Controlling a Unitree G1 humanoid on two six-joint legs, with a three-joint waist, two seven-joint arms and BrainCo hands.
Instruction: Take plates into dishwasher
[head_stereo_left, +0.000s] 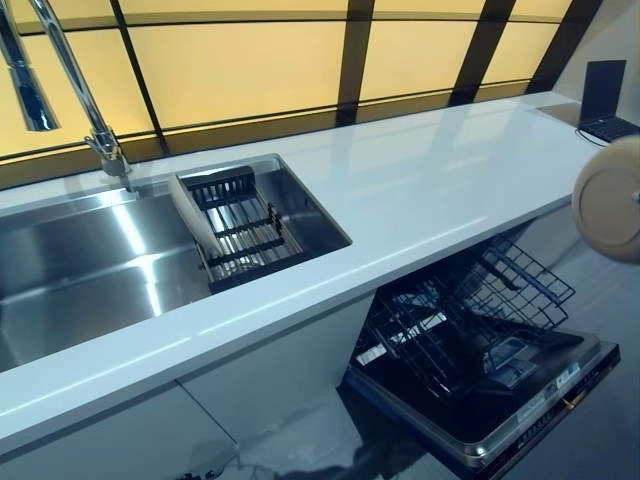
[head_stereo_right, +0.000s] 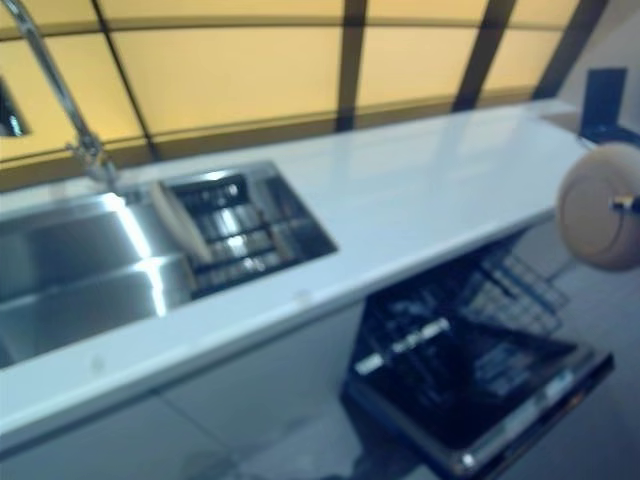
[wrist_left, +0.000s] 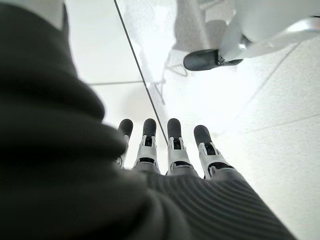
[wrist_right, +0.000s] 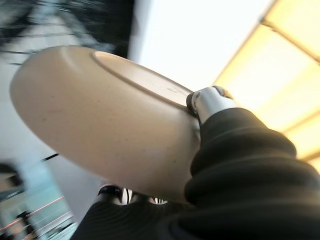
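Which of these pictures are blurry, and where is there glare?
Right eye view: soft all over, dishwasher rack smeared. Left eye view: sharp, bright streaks glaring off the sink. Left wrist view: floor washed out white past the left hand. Right wrist view: background blurred behind the plate pinched by the right hand.

- The right hand (wrist_right: 210, 102) holds a plate (head_stereo_left: 610, 198) at the right end of the table (head_stereo_left: 420, 180) — above the open dishwasher (head_stereo_left: 480, 360).
- Far to the hand's left, a sink (head_stereo_left: 90, 260) is set into the table — a rack (head_stereo_left: 235, 225) inside it.
- Behind the hand, a laptop (head_stereo_left: 605, 100) sits on the table.
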